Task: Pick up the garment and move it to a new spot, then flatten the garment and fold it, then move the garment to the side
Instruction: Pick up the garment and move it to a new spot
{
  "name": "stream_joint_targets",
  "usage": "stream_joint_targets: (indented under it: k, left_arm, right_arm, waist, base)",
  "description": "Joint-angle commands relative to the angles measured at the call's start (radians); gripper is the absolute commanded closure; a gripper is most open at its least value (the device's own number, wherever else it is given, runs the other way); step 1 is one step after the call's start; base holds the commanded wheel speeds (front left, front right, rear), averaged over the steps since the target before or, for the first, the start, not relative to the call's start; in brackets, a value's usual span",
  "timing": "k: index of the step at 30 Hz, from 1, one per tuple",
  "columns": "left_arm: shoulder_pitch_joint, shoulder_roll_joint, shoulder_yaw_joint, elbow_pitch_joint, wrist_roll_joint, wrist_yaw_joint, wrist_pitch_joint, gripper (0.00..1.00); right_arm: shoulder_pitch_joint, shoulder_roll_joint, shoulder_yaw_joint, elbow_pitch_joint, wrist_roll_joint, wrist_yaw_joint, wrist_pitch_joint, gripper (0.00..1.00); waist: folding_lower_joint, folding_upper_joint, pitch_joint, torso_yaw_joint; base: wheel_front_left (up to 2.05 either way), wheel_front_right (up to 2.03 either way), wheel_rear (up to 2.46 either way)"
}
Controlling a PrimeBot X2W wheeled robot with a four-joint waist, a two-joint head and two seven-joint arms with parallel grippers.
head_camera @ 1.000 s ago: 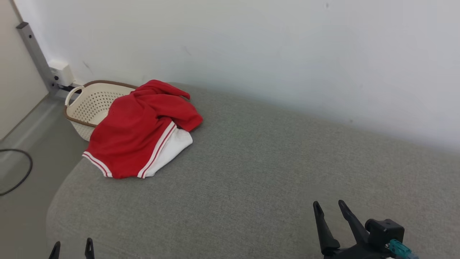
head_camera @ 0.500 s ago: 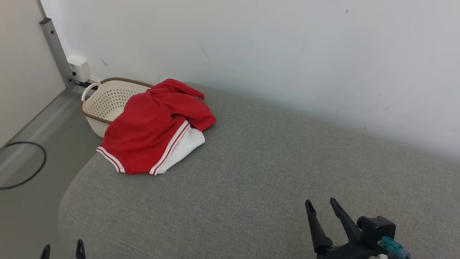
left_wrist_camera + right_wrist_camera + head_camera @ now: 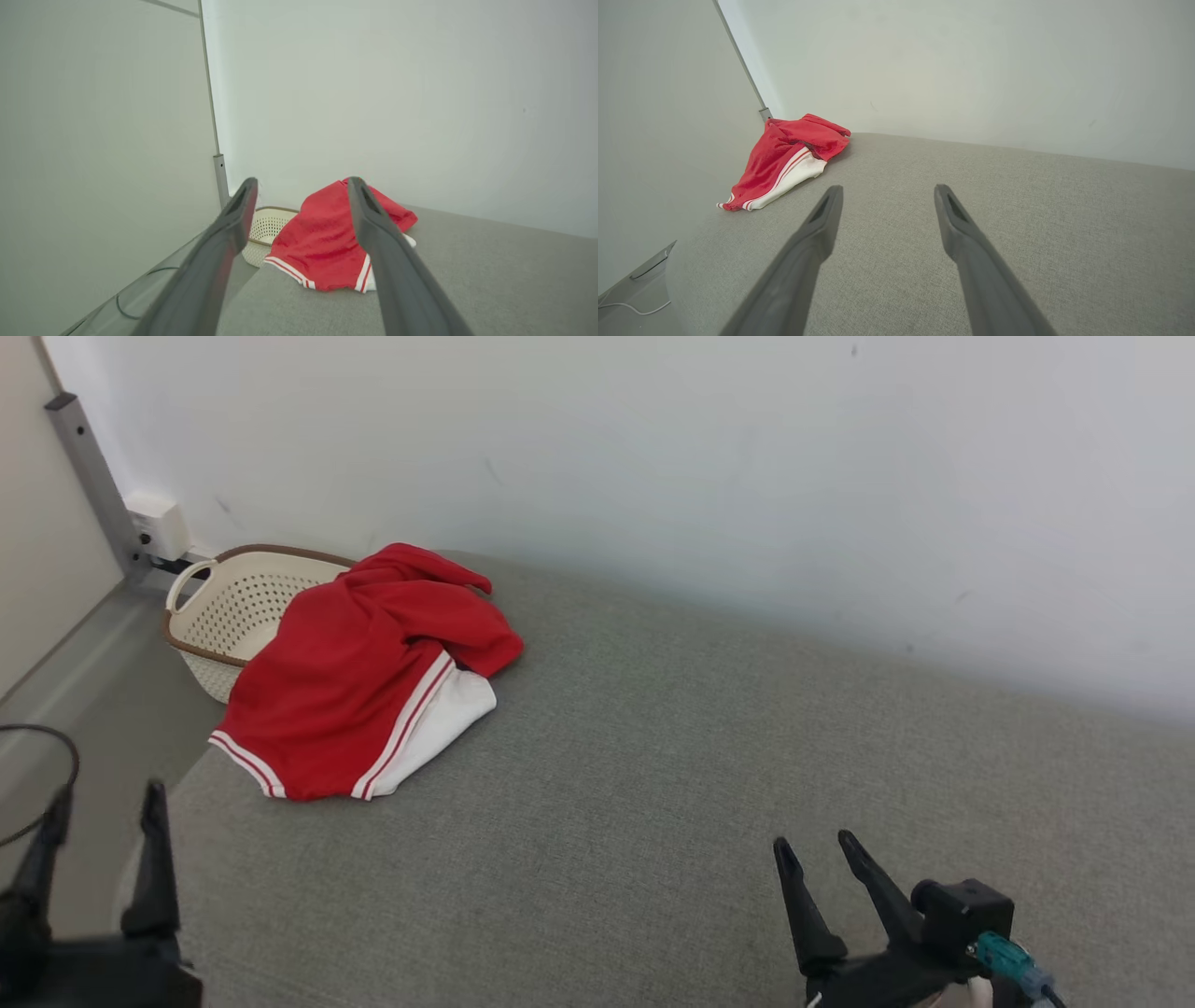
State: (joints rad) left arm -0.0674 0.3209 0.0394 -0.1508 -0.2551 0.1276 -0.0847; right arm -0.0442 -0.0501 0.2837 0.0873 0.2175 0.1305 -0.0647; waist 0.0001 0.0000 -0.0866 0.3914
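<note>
The crumpled red, white-trimmed mesh garment [image 3: 345, 681] lies at upper left, above and right of the left tool [image 3: 105, 793], much nearer it than the right tool [image 3: 815, 842]; both tools gape empty.

The garment [image 3: 345, 681] is red mesh-like cloth with white stripes at its hems and a white panel. It lies crumpled in a loose heap at the far left corner of the grey padded surface [image 3: 700, 784], reaching its left edge.
</note>
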Motion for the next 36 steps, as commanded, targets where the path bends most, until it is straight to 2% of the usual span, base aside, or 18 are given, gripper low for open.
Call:
stream_joint_targets:
  k: [1, 5, 7, 9, 19, 27, 31, 36]
  left_arm:
    - [-0.047, 0.018, 0.014, -0.006, -0.009, -0.005, -0.002, 0.0]
    - [-0.176, 0.053, 0.033, 0.021, -0.041, -0.04, -0.009, 0.0]
    - [-0.215, 0.053, 0.035, 0.032, -0.059, -0.05, -0.017, 0.0]
    - [-0.271, 0.077, 0.035, 0.07, -0.062, -0.069, -0.017, 0.0]
    - [-0.536, 0.124, 0.04, 0.284, -0.12, -0.134, -0.031, 0.0]
    - [-0.691, 0.179, 0.054, 0.472, -0.156, -0.17, -0.011, 0.0]
    - [-0.756, 0.224, 0.036, 0.603, -0.133, -0.183, -0.002, 0.0]
    - [-0.803, 0.244, 0.012, 0.724, -0.127, -0.195, 0.026, 0.0]
  right_arm:
    - [-0.03, -0.001, 0.004, -0.011, -0.007, 0.0, -0.002, 0.0]
    - [-0.067, -0.001, 0.01, -0.022, -0.02, 0.0, 0.006, 0.0]
    - [-0.076, -0.001, 0.009, -0.025, -0.023, 0.0, 0.007, 0.0]
    - [-0.093, -0.001, 0.007, -0.029, -0.029, 0.0, 0.007, 0.0]
    - [-0.161, -0.001, -0.001, -0.043, -0.049, 0.0, -0.001, 0.0]
    - [-0.192, -0.001, -0.003, -0.063, -0.056, 0.0, -0.01, 0.0]
    - [-0.201, -0.001, 0.002, -0.063, -0.051, 0.0, -0.021, 0.0]
    - [-0.21, -0.001, 0.001, -0.06, -0.049, 0.0, -0.027, 0.0]
  waist:
    - [-0.0001, 0.0, 0.047, -0.053]
    - [-0.0001, 0.0, 0.103, -0.107]
    - [-0.0001, 0.0, 0.114, -0.118]
    - [-0.0001, 0.0, 0.139, -0.143]
    - [-0.0001, 0.0, 0.241, -0.25]
    - [-0.0001, 0.0, 0.309, -0.325]
    - [-0.0001, 0.0, 0.337, -0.369]
    - [-0.0001, 0.0, 0.357, -0.4]
  base:
    - [0.0, 0.0, 0.0]
    - [0.0, 0.0, 0.0]
    - [0.0, 0.0, 0.0]
    - [0.0, 0.0, 0.0]
    - [0.0, 0.0, 0.0]
    - [0.0, 0.0, 0.0]
    - [0.0, 0.0, 0.0]
    - [0.0, 0.0, 0.0]
